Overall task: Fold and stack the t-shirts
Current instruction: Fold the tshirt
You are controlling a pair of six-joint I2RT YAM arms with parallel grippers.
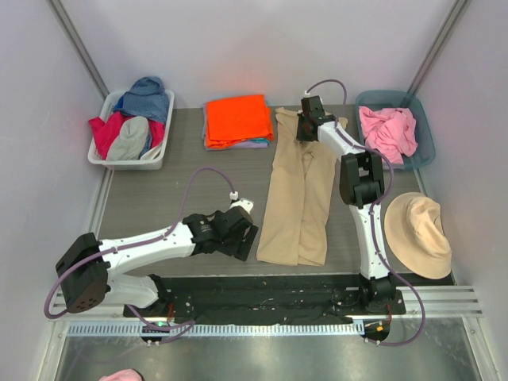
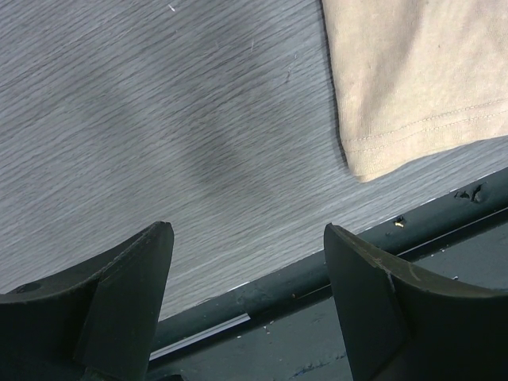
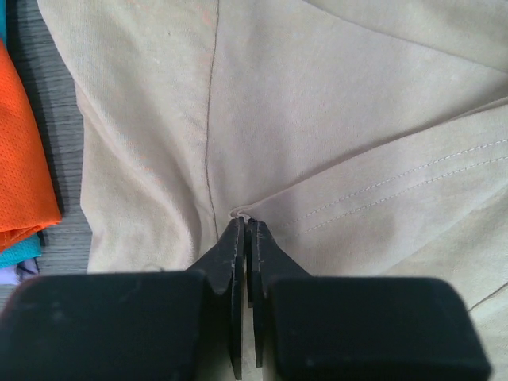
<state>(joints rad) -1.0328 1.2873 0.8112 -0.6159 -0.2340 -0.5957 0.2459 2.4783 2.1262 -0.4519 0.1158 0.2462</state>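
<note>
tan shirt [image 1: 300,198] lies flat on the grey table [image 2: 159,119], a small pinch of its cloth nipped between the closed fingers of the right gripper [image 3: 244,224]; a folded orange shirt [image 3: 22,151] sits just to that claw's left. the left gripper [image 2: 248,232] hovers spread wide, the tan hem corner ahead and to its right.

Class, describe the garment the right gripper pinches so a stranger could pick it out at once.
On the grey table, look at the middle, between the folded orange shirt and the hat. The tan shirt is the only garment stretched out in a long strip, pinched at its far end by the right gripper.
</note>
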